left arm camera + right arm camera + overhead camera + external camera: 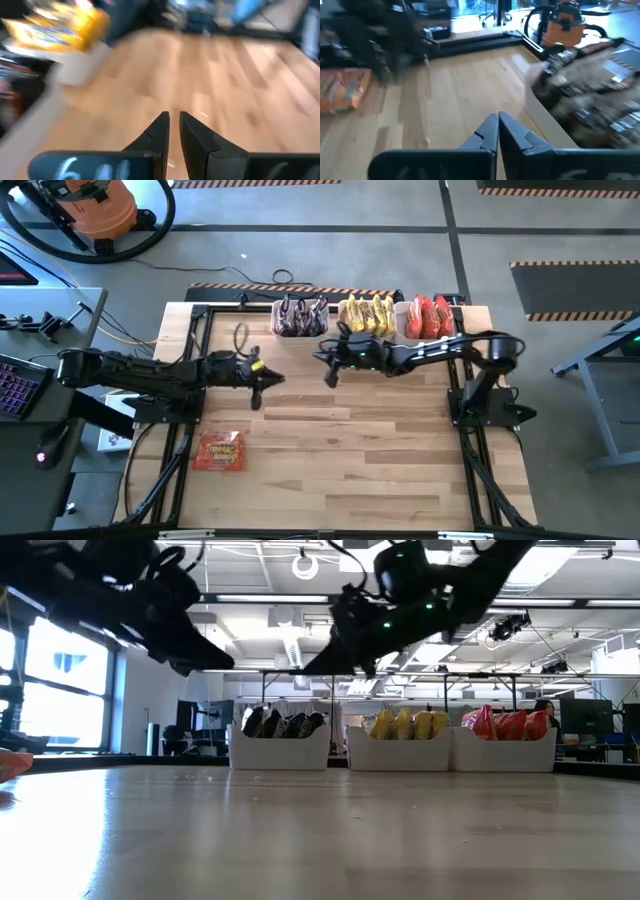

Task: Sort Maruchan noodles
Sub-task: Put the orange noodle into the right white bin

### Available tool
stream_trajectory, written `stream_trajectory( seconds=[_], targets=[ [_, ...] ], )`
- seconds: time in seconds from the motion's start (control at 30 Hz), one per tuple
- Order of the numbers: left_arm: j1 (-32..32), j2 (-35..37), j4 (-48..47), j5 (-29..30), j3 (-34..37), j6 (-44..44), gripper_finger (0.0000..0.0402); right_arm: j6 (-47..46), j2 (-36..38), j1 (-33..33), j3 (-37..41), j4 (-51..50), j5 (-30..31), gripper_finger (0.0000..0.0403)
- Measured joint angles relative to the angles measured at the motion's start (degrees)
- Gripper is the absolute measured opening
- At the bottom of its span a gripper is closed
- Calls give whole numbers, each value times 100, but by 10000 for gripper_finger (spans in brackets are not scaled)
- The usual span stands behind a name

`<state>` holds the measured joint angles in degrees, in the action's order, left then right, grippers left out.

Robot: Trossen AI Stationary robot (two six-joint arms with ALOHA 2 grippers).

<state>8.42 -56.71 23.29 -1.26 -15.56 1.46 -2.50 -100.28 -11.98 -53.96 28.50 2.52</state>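
Observation:
One red-orange noodle packet (219, 451) lies flat on the table near its left front part; it also shows in the right wrist view (342, 89). Three white bins stand along the far edge: dark brown packets (299, 315), yellow packets (367, 315) and red packets (430, 317) stand upright in them. My left gripper (258, 392) hovers above the table's left middle, shut and empty (173, 122). My right gripper (329, 372) hangs over the table's middle, in front of the dark and yellow bins, shut and empty (498, 124).
A black frame rail (190, 370) runs along the table's left side and another (462, 430) along its right. The bins (390, 748) line the far edge. Bare wood (350, 460) spreads across the middle and front of the table. An orange vacuum (95, 205) stands on the floor beyond.

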Motion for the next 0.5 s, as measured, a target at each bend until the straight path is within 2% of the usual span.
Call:
stream_trajectory(
  seconds=[0.13, 0.23, 0.3, 0.37, 0.43, 0.5],
  targets=[
    [-739, -3, -2029, -18, -798, 223, 35, 104, 504, -57, 587, 4, 40, 0],
    [-1385, -2, -3882, -22, -1450, 874, 35, 122, 731, -78, 942, 242, 79, 0],
    [-1818, -30, -5077, -142, -1773, 1677, 35, 163, 836, -91, 1144, 296, 85, 0],
    [-2224, -29, -6046, -544, -1969, 2684, 35, 209, 930, -116, 1264, 306, 87, 0],
    [-2623, -27, -6575, -1110, -1999, 3793, 35, 162, 1013, -133, 1344, 319, 91, 0],
    [-3052, -33, -6885, -1294, -1986, 4662, 35, 148, 1029, -155, 1365, 320, 92, 0]
  ],
)
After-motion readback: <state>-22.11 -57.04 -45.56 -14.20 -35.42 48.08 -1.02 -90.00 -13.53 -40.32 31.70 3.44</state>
